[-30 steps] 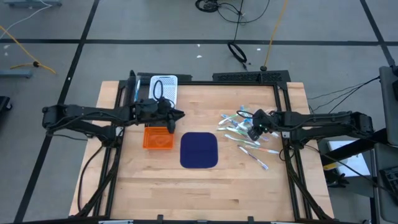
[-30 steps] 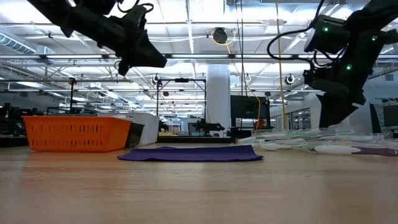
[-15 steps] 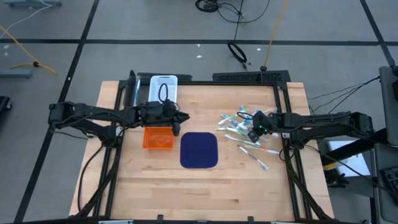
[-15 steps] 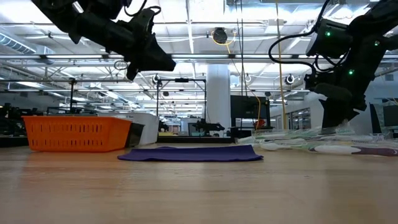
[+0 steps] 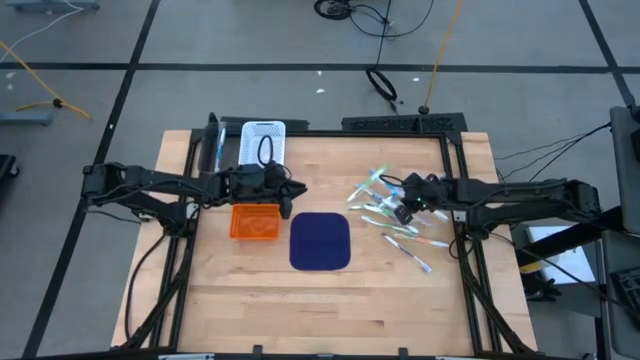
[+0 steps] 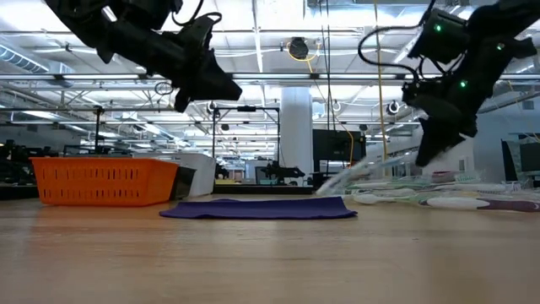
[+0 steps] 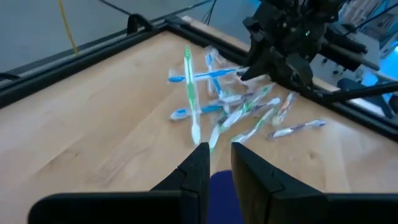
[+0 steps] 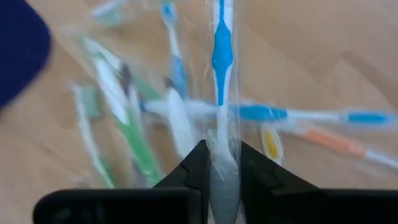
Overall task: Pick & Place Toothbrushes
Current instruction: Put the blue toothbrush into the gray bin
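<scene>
The toothbrushes (image 5: 395,225) lie in a loose pile on the wood at the table's right; the left wrist view also shows the pile (image 7: 249,118). My right gripper (image 5: 403,207) hangs over the pile's left part, shut on one blue-accented toothbrush (image 8: 221,50) in a clear wrapper. A blue and white toothbrush (image 7: 189,87) lies across beneath it. My left gripper (image 5: 297,190) hovers above the orange basket's (image 5: 253,222) far right corner. Its fingers (image 7: 220,163) are slightly open with nothing between them. My right gripper pinches the toothbrush near one end (image 8: 222,140) between its two fingers. The fingers slant down from the table's right. The toothbrush (image 6: 363,173) sticks out past the fingertips toward the table's left, tilted with its free end lower. I cannot tell whether that end touches the pile.
A dark blue mat (image 5: 320,241) lies at the table's middle, between the basket and the pile. A white basket (image 5: 263,142) stands at the far edge behind the orange one. A dark frame (image 5: 455,150) borders the table.
My right gripper has taken hold of one toothbrush in the pile and risen with it; the toothbrush now slants up off the pile. My left gripper has drifted a little toward the table's right, staying high.
</scene>
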